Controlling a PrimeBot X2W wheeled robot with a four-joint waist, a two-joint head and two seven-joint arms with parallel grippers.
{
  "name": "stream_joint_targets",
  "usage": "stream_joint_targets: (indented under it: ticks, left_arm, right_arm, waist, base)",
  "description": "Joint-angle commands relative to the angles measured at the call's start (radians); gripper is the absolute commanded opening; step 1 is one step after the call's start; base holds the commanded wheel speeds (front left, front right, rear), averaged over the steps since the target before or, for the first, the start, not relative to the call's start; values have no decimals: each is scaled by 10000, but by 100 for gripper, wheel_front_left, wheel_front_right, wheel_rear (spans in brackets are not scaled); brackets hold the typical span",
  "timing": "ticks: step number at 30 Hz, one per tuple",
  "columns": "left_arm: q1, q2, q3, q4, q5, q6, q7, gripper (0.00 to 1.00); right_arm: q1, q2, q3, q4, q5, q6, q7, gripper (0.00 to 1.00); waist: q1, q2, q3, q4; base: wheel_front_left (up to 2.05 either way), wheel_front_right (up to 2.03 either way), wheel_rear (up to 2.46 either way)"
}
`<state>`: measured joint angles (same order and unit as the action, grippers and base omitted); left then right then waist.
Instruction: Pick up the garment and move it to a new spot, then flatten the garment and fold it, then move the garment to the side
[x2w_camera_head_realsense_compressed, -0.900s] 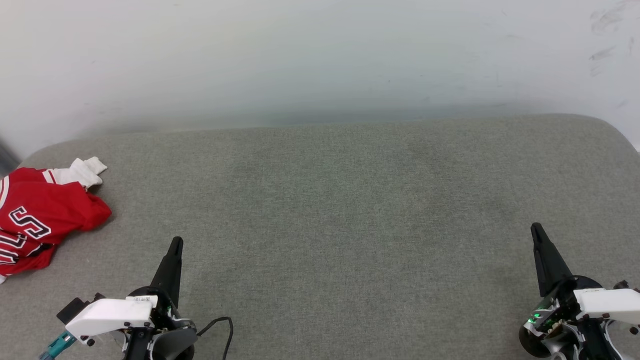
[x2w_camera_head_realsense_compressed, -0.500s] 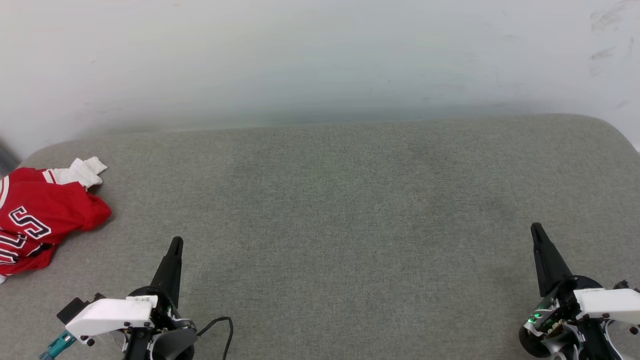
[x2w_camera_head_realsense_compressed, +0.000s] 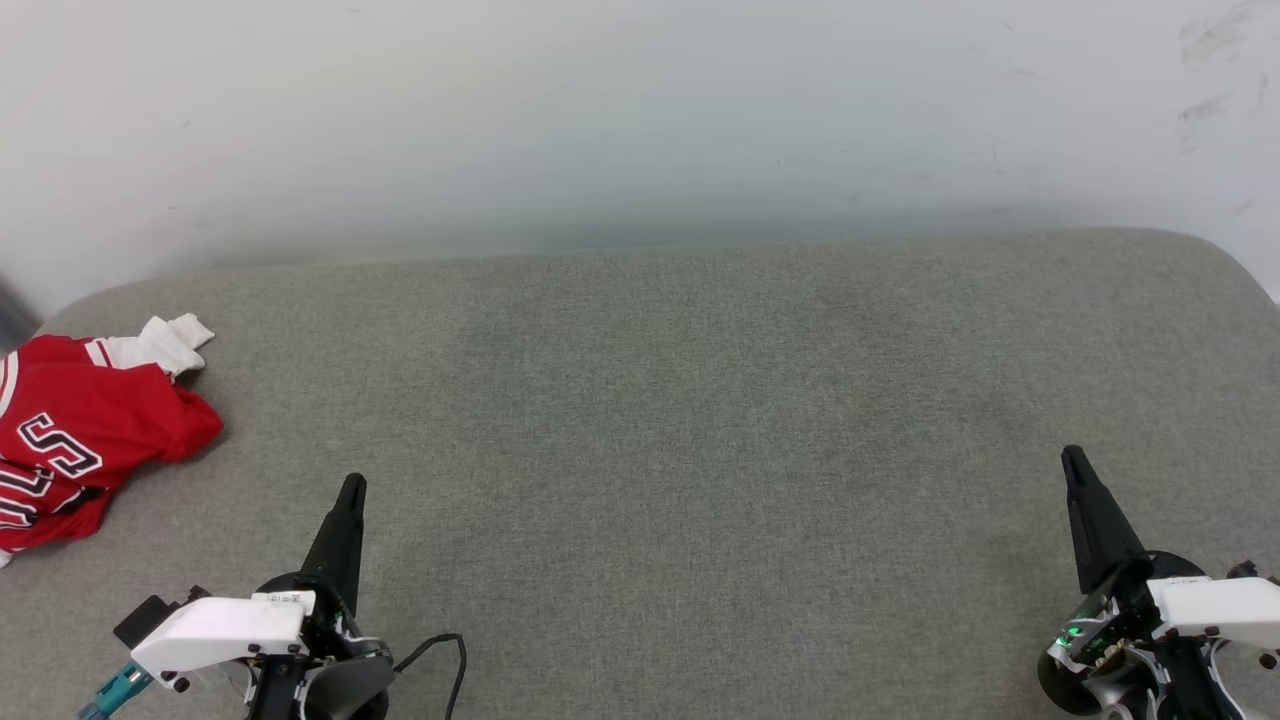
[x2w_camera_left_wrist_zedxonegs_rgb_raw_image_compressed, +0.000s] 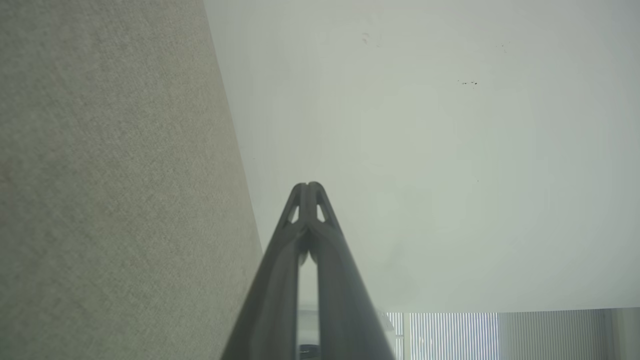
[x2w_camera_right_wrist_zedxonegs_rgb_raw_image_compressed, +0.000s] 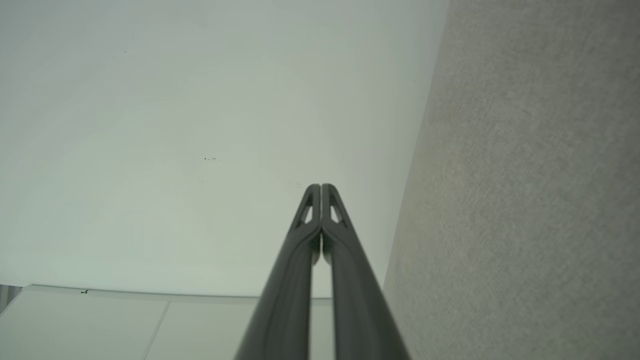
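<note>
Head view: garment (x2w_camera_head_realsense_compressed: 85, 440), a red jersey with a white sleeve and black white-outlined letters, lies crumpled at the far left edge of the grey fabric surface (x2w_camera_head_realsense_compressed: 700, 420), partly cut by the frame edge. The white sleeve is bunched at the end toward the wall (x2w_camera_head_realsense_compressed: 640, 120).

Left claw (x2w_camera_head_realsense_compressed: 352, 482) is at lower left, pointing up the view and leaning slightly right. It is clenched and grips nothing. It is near the garment but apart from it, with bare fabric between.

Right claw (x2w_camera_head_realsense_compressed: 1072, 455) is at lower right, leaning slightly left, also clenched and empty. It is well apart from the garment, across the width of the surface.

A black cable (x2w_camera_head_realsense_compressed: 445, 660) loops beside the left wrist. A green light (x2w_camera_head_realsense_compressed: 1072, 632) glows on the right wrist housing.

Left wrist view adds fingertip detail: the two fingers are pressed together at the tips, with a slim gap lower down and nothing in it. The surface runs up that view's left side and the wall takes the right. A strip of vertical blinds (x2w_camera_left_wrist_zedxonegs_rgb_raw_image_compressed: 440, 335) is at bottom right.

Right wrist view gives the same tip-to-tip closure. The surface runs along that view's right side and the wall is on the left. A pale panel (x2w_camera_right_wrist_zedxonegs_rgb_raw_image_compressed: 100, 325) with a seam is at bottom left.

Neither claw touches the surface.
</note>
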<state>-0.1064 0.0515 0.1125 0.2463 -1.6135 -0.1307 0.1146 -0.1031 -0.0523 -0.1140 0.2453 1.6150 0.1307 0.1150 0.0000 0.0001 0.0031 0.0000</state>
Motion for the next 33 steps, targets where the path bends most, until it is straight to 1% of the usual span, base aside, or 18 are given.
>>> stream_joint_targets:
  ticks: [1,3,4,7,10,15,19,27,33]
  left_arm:
    - [-76,-14,31,-1,16,-26,12,0]
    - [-76,-14,31,-1,14,-26,11,0]
    - [12,-2,-10,29,1,0,-5,100]
    - [168,-25,-63,173,18,2,-49,100]
    - [212,-24,-101,15,71,2,-207,100]
    - [278,-23,-54,-136,347,2,-411,100]
    - [281,-22,33,-331,1019,80,-604,100]
    - [328,-19,-56,-972,2743,620,-967,100]
    - [453,-18,-240,-1242,4050,911,-1217,100]
  right_arm:
    - [-129,31,6,11,-44,0,5,0]
    - [-129,31,6,11,-44,0,5,0]
    - [19,0,0,24,0,2,-3,100]
    - [190,6,26,203,-27,-2,-44,100]
    - [225,6,53,154,-142,-2,-202,100]
    - [265,7,12,106,-591,-2,-406,100]
    - [257,7,-123,-58,-1280,-2,-600,100]
    - [291,7,-257,-768,-3158,-1,-963,100]
    - [418,8,-57,-1263,-4688,-1,-1214,100]
  waist:
    - [0,-1,0,0]
    - [0,-1,0,0]
    - [0,-1,0,0]
    - [0,-1,2,0]
    - [0,-1,3,-3]
    - [0,-1,5,-4]
    - [0,-1,10,-3]
    - [0,-1,19,2]
    - [0,-1,26,12]
  base:
    - [0,0,0]
    - [0,0,0]
    - [0,0,0]
    - [0,0,0]
    - [0,0,0]
    - [0,0,0]
    - [0,0,0]
    - [0,0,0]
    - [0,0,0]
